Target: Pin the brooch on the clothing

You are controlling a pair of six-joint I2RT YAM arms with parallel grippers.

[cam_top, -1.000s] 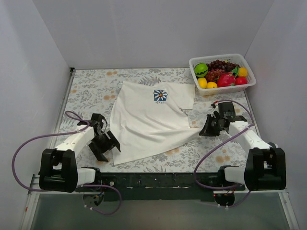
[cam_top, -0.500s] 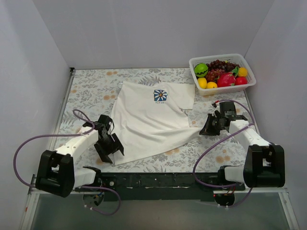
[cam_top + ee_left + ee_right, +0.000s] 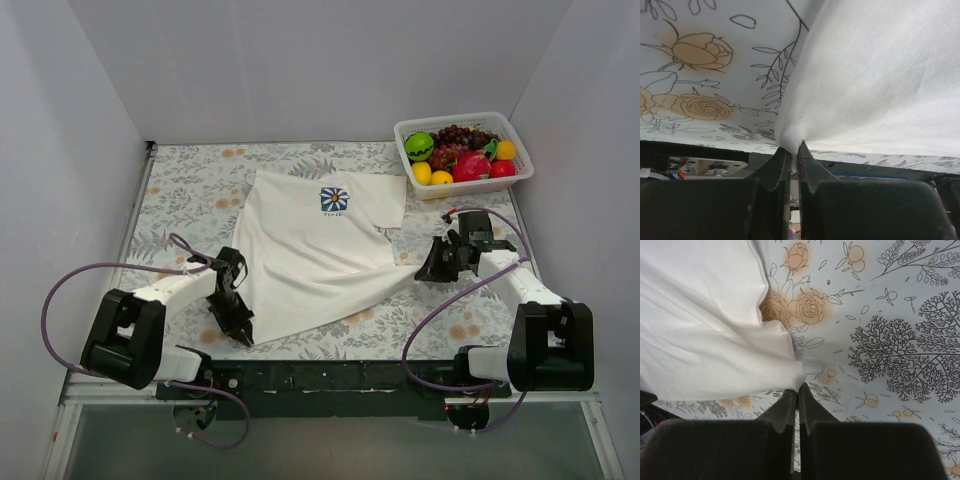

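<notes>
The clothing [image 3: 305, 255], a white T-shirt with a small blue daisy print [image 3: 334, 200], lies spread on the floral mat. My left gripper [image 3: 240, 326] is at the shirt's near left corner. In the left wrist view the left gripper [image 3: 794, 149] is shut, with a tip of white fabric [image 3: 865, 75] pinched between its fingers. My right gripper [image 3: 428, 268] is at the shirt's right corner. In the right wrist view the right gripper [image 3: 797, 389] is shut on the edge of the cloth [image 3: 705, 340]. The brooch is out of view.
A white basket [image 3: 515, 180] of toy fruit stands at the back right, just beyond the right arm. The floral mat [image 3: 190, 190] covers the table between white walls. A black rail [image 3: 330, 378] runs along the near edge.
My left gripper has moved right to the shirt's near left corner and shut on the fabric. The right gripper has stayed shut on its corner, hardly moving.
</notes>
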